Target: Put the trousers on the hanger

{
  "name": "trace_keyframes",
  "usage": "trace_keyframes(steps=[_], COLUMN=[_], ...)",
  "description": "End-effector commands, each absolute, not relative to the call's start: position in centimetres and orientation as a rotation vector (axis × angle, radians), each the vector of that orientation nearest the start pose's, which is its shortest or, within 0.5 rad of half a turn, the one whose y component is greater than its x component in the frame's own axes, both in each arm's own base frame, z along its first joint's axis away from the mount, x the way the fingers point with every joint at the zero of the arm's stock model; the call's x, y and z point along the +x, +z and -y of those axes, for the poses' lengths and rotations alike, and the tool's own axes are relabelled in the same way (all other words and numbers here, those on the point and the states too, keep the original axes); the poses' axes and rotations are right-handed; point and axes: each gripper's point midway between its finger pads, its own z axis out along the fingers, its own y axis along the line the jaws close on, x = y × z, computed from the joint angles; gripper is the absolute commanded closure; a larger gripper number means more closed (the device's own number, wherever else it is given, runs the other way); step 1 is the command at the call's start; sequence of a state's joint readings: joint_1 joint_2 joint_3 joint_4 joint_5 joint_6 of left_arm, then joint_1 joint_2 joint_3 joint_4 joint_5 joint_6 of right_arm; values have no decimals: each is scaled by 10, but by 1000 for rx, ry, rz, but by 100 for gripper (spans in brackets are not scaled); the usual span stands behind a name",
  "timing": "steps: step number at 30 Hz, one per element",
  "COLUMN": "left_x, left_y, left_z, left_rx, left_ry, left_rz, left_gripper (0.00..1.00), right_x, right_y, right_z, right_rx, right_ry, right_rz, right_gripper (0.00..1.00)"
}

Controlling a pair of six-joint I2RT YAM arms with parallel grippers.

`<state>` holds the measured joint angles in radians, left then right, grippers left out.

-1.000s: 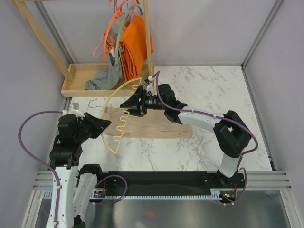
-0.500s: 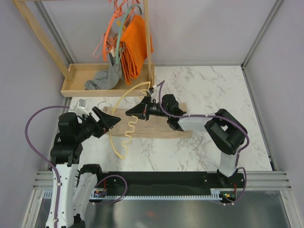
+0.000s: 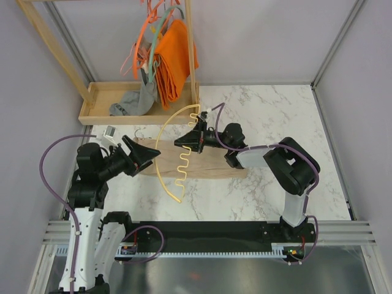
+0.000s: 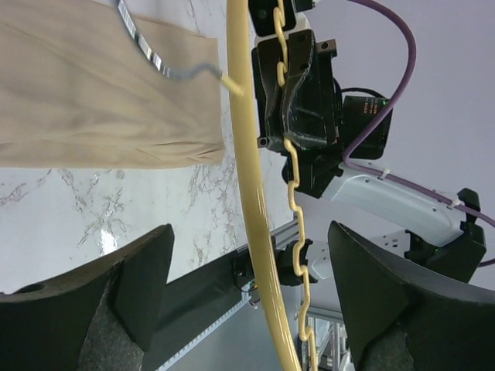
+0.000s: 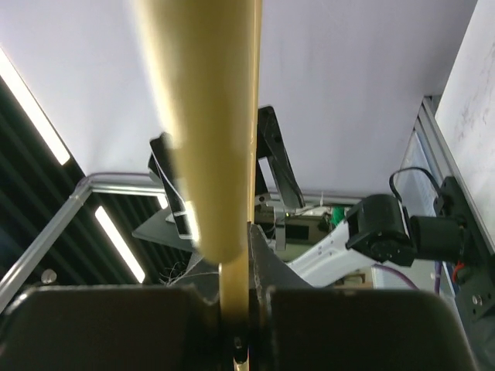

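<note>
I see right fingers (image 5: pixel 108 328) clamped on the hanger (image 4: pixel 243 154) over the trousers (image 3: pixel 211 165); left fingers (image 4: pixel 93 301) spread wide, straddling its arch.

The trousers (image 4: pixel 93 93) are smooth, matt beige cloth. The hanger (image 4: pixel 246 193) is smooth pale-yellow plastic with a slight sheen, and its hook (image 4: pixel 143 48) is shiny metal. The tabletop (image 3: pixel 275 116) looks like glossy white marble. The left hand (image 3: pixel 145 154) has grainy, matt black fingers (image 4: pixel 93 309). At eleven o'clock sits a bare wood tray (image 3: pixel 101 98).
</note>
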<state>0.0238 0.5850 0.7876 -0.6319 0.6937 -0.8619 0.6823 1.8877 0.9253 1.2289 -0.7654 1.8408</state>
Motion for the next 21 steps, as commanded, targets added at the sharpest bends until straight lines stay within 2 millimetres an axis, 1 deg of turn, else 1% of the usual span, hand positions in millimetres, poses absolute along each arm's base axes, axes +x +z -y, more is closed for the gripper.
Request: trace_keyframes(steps=[1,2,6,7,8,9,13,14,18,21], left_x=[198,200,212,218,220,220,221,220,218,219], left_y=[278,278,280,275,273,273,267,264,263,264], left_z=[142,142,143,145,145,145,149,150,151,151], left_rx=[-429,-434,-470,-499,-508,-505,-502,-504,-496,-491], left_ry=[-1331,-1338,-1369,-1390,-1391,-1401,-1432,-1444,-1448,-1441], left_rz=[-2018,-2020,-2017,-2055,-2063,-2069,-2106,-2118,-2122,-2116], left_gripper=[12,13,16,23,23,28,34,38,41,51], right_x=[231,232,229,227,227,227,230,231,233,233], right_y=[282,277,278,280,280,280,285,284,284,284], right_z=[-397,-398,-398,-398,-398,-398,-399,-400,-406,-410], right_rx=[-105,-102,-152,-176,-177,-180,-189,-181,-179,-175], right_ry=[2487,2477,2459,2459,2459,2458,2457,2453,2442,2441], right_rz=[-1849,-1878,-1881,-1877,-1875,-1873,-1851,-1853,-1855,-1855], right_gripper=[100,100,100,100,100,100,100,100,100,100])
